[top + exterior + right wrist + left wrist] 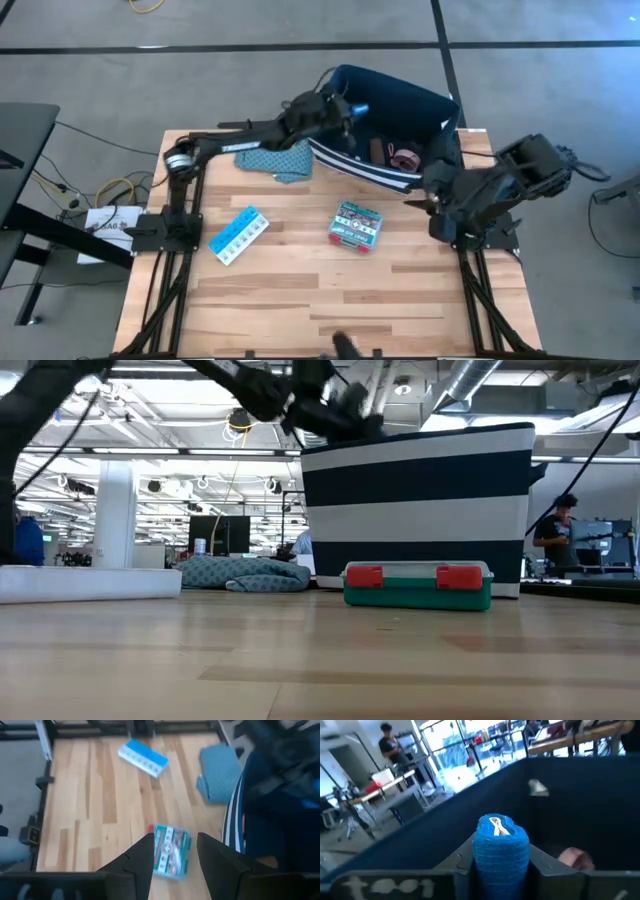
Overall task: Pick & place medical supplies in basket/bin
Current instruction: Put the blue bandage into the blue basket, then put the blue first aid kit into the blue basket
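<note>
My left gripper [350, 108] reaches over the near-left rim of the navy striped bin [395, 115], shut on a blue textured bandage roll [502, 848]. Inside the bin lie a brown oblong [375, 150] and a pink roll [405, 158]. The teal-red flat box [356, 225] and the blue-white pill organizer [238, 234] lie flat on the table. My right gripper [175, 857] hangs open at the table's right side, above and right of the flat box [170, 851], touching nothing. My left gripper pinches the blue roll between its two fingers, one on each side of its curved wall [485, 857]. The roll's end face [496, 826] points away from the wrist. It is lifted clear, above the inside of the bin [560, 805].
A teal patterned folded cloth [275, 158] lies left of the bin, under my left arm. The bin stands at the table's far edge [420, 510]. Bare wood spreads along the near half of the table [320, 300]. People stand in the room behind.
</note>
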Robot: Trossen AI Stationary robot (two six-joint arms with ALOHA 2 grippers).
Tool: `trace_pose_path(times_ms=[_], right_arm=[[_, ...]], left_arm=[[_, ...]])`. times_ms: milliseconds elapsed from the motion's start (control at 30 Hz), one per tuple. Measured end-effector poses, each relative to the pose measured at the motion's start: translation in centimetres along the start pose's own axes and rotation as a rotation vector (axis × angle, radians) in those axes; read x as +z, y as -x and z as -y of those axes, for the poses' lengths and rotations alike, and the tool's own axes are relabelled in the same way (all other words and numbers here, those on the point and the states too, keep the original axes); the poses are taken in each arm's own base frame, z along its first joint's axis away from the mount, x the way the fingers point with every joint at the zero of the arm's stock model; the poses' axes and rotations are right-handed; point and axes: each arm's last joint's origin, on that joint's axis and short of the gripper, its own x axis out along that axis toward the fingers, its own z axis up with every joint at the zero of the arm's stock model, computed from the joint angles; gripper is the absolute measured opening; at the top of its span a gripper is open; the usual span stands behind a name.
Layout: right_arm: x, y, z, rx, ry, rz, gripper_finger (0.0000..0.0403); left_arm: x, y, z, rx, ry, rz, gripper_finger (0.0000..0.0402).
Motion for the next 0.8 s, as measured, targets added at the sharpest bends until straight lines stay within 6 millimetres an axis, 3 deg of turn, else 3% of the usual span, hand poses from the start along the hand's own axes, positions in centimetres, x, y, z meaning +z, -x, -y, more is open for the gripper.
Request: trace_pose_path(times_ms=[100,267,467,667,800], right_arm=[[-1.0,-1.1,-0.4,-0.013,-0.005,-0.055,0.0139],[-2.6,-2.4,-0.6,-0.04,-0.016,-0.121,0.0139],[-3.7,-3.0,-0.5,-0.061,-0.024,-0.158,0.0137],[-3.9,-3.2,-0.5,-0.069,-0.102,-0.164,0.0138],[-3.9,-3.2,-0.5,-0.073,-0.133,-0.164,0.0137]], left_arm=[[-1.1,-2.1,-0.6,-0.016,-0.007,-0.078,0.0086],[-2.0,-3.5,0.3,-0.071,-0.128,-0.272,0.0127],[0.7,-3.3,1.3,-0.062,-0.208,-0.322,0.0166],[5.0,-2.3,0.5,-0.048,-0.215,-0.32,0.0174],[4.8,-1.9,-0.1,0.012,-0.207,-0.413,0.0174]])
